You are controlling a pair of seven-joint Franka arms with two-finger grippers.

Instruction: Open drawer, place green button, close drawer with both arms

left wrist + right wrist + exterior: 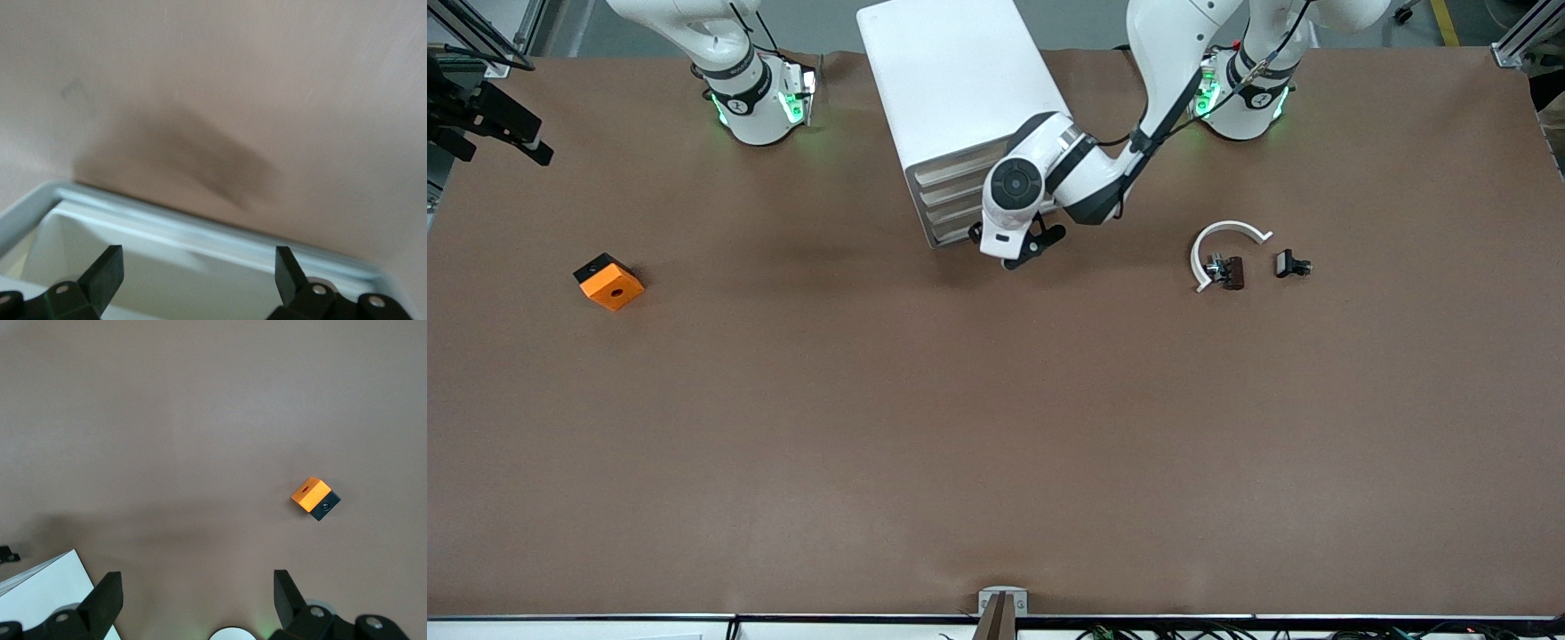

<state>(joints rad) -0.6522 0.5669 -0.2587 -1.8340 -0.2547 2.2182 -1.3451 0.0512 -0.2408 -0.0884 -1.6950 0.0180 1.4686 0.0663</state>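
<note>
Reaching for the drawer (953, 233)
Left claw (1021, 252) gapes wide at its front; hook the lip squarely, pull straight. Right claw (197, 597) waits, wide.

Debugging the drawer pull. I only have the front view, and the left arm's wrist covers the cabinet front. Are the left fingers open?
Observer: Yes. The left wrist view shows the left gripper open, with nothing between its fingers, over the white rim of what looks like the drawer.
Operator: The right gripper is at the left edge of my frame. What state is it in?
Observer: The right wrist view shows the right gripper open too, up over the table, with the orange block in sight below.
</note>
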